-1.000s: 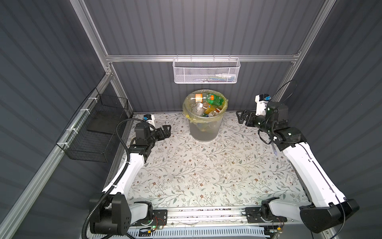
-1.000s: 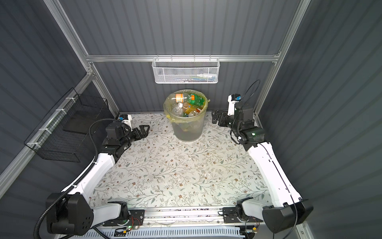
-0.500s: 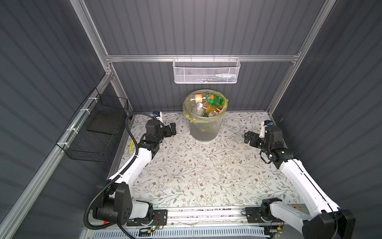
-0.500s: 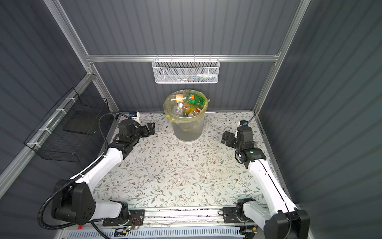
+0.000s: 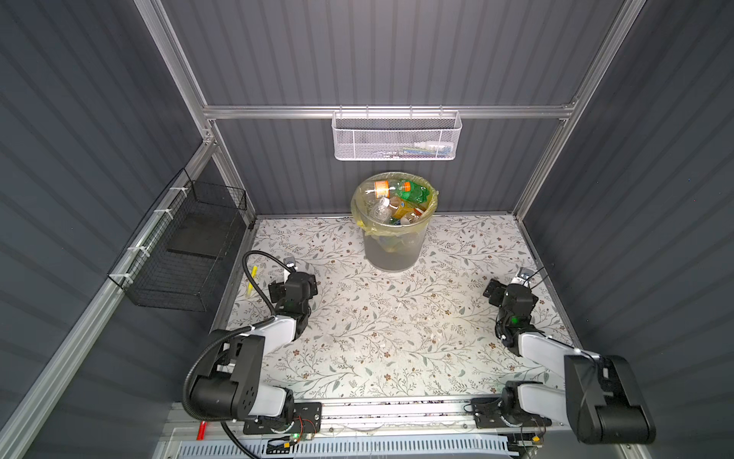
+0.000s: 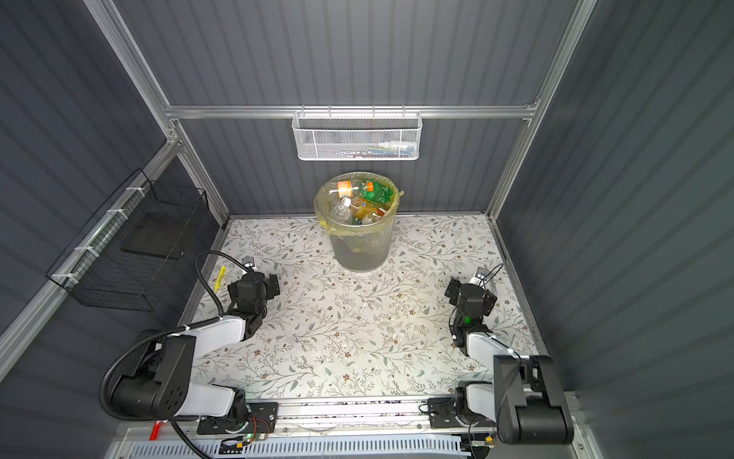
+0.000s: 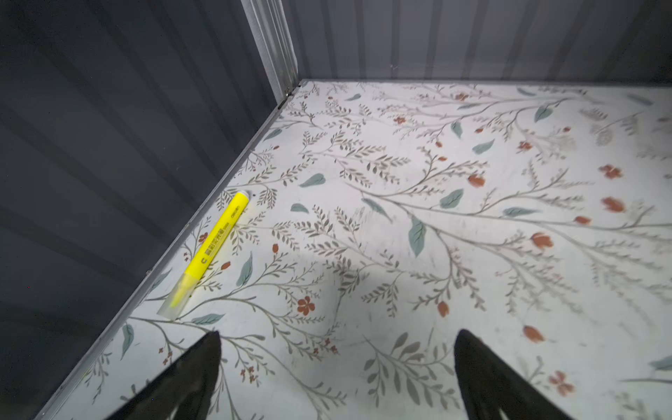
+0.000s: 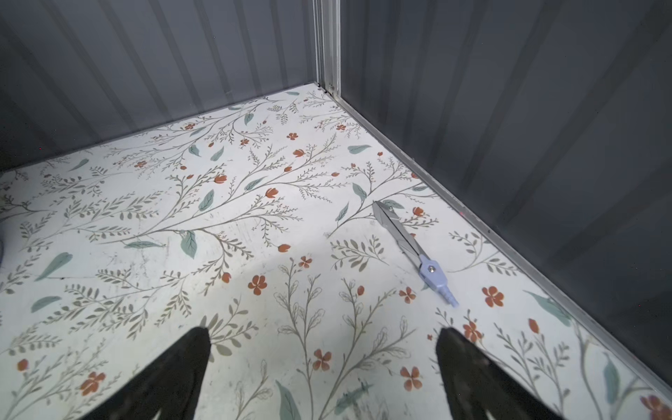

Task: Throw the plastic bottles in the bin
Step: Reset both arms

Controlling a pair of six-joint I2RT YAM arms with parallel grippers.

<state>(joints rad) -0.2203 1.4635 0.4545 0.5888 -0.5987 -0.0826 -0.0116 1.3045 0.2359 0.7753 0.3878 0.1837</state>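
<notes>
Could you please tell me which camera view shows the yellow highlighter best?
The left wrist view: the yellow highlighter lies large and unobstructed there, with its print and clear cap visible. In both top views the highlighter is only a tiny yellow sliver. The right wrist view does not show it.
</notes>
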